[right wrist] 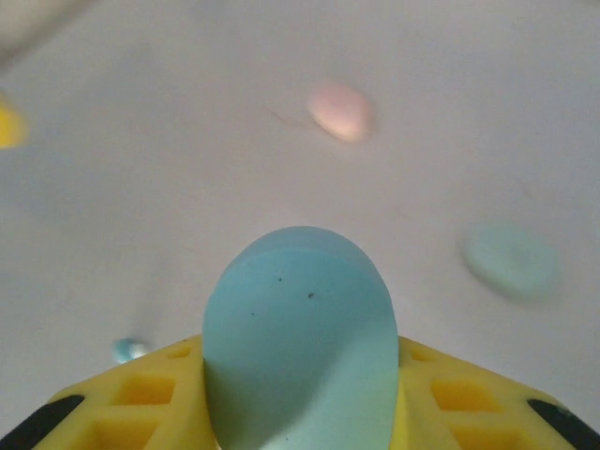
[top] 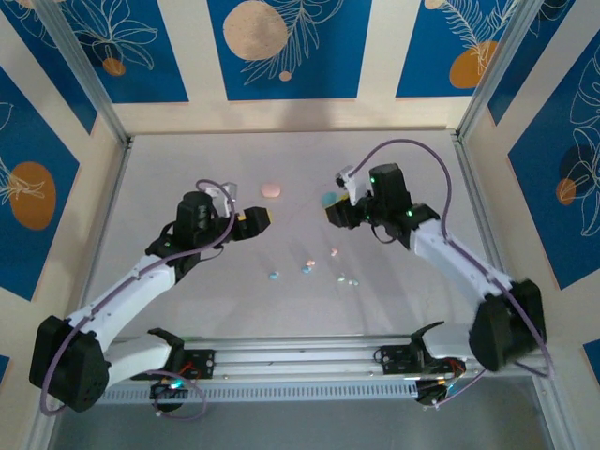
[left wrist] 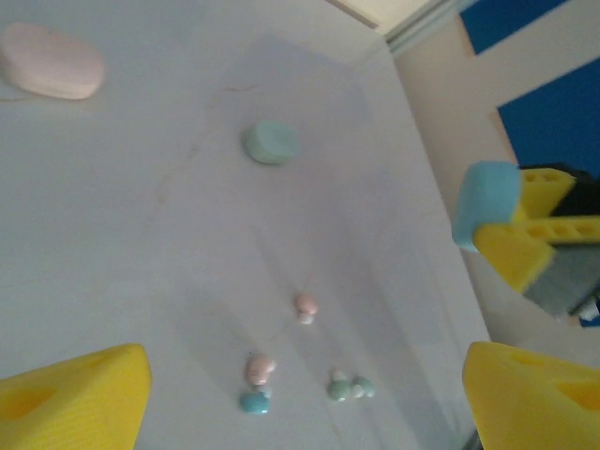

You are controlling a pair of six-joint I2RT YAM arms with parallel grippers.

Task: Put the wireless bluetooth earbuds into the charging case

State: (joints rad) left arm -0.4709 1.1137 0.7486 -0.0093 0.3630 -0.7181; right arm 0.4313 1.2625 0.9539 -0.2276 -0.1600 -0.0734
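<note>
Right hand (right wrist: 300, 380) clamps blue case (right wrist: 300, 319); left hand (left wrist: 305, 375) gapes facing earbuds (left wrist: 259, 368), pink case (left wrist: 52, 61) and mint case (left wrist: 272, 142) beyond.

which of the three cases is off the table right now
The blue case, clamped in the right claw; the pink case and the mint case both lie on the table.

The right end effector (right wrist: 300, 380) clamps a blue case (right wrist: 300, 328) — pink case (right wrist: 339, 111), mint case (right wrist: 511, 262) beyond.
</note>
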